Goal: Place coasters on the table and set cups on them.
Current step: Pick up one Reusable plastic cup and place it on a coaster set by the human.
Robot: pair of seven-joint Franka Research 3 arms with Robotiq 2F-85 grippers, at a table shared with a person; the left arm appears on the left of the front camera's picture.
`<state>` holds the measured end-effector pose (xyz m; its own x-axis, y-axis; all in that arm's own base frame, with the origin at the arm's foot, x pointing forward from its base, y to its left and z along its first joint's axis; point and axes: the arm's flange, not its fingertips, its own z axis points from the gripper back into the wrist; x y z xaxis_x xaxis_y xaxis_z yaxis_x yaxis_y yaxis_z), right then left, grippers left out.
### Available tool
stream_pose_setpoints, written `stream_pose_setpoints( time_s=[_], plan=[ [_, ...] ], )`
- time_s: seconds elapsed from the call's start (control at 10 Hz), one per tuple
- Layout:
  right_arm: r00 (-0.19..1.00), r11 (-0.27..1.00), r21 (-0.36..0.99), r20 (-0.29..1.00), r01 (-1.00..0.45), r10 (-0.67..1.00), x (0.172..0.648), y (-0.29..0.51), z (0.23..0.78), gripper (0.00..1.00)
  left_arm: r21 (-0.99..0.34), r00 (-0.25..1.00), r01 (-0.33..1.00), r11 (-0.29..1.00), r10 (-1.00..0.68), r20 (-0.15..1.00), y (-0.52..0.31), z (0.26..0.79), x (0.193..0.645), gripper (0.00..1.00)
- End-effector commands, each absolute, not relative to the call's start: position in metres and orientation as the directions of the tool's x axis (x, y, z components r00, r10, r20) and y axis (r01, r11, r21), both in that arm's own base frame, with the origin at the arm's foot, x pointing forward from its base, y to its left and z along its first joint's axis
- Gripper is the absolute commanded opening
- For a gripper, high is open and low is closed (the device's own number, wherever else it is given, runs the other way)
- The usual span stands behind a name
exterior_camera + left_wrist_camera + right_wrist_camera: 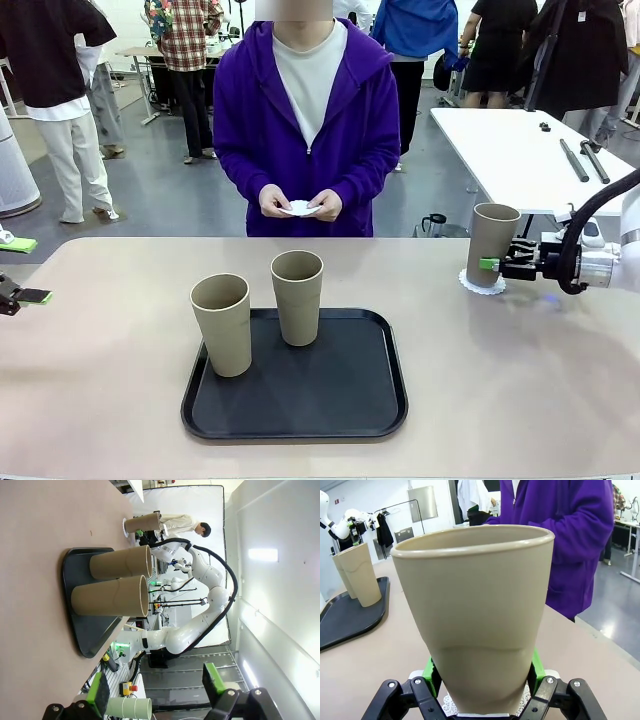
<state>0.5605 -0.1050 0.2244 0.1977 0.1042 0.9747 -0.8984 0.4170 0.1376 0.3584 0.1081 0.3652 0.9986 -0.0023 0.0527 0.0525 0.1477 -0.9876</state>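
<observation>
Right now the tall tapered matte beige tumbler (493, 243) stands upright on a small round white lacy paper coaster (470, 284), out on the right side of the large beige-tan table (520, 390). The right gripper (492, 263) has its black jaws clamped on the tumbler's lower part, a green pad (487, 264) pressed to either side. From the right wrist, the coaster's scalloped edge peeks out under the base between the fingers. Moving toward the middle, two more beige cups (222, 324) stand upright and apart on a black rounded-square tray (385, 405), one nearer the robot, the other just behind. Across the table, a person in a purple zip hoodie (350, 120) holds a second white doily (300, 208) in both hands (327, 205). At the far left edge, the left gripper (25, 272) hangs with its jaws spread wide.
</observation>
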Motion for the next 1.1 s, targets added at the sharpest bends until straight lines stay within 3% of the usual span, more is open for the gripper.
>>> stream_pose_setpoints(
  time_s=[0.0,0.4,0.5,1.0],
  plan=[
    [0.228,0.417,0.16,0.967,-0.895,0.117,0.563,-0.103,0.222,0.81,-0.989,0.998,0.064,0.135,-0.001,0.065,0.1092,0.3668,0.3574,1.0],
    [0.213,0.394,0.132,0.962,-0.91,0.171,0.5589,-0.1014,0.2212,0.81,-0.989,0.998,0.064,0.135,-0.001,0.065,0.1092,0.3668,0.3574,1.0],
    [0.203,0.418,0.141,0.973,-0.898,0.108,0.56,-0.1054,0.2216,0.81,-0.989,0.998,0.064,0.135,-0.001,0.065,0.1092,0.3668,0.3574,1.0],
    [0.203,0.418,0.141,0.973,-0.898,0.108,0.56,-0.1054,0.2216,0.81,-0.989,0.998,0.064,0.135,-0.001,0.065,0.1092,0.3668,0.3574,1.0]
  ],
)
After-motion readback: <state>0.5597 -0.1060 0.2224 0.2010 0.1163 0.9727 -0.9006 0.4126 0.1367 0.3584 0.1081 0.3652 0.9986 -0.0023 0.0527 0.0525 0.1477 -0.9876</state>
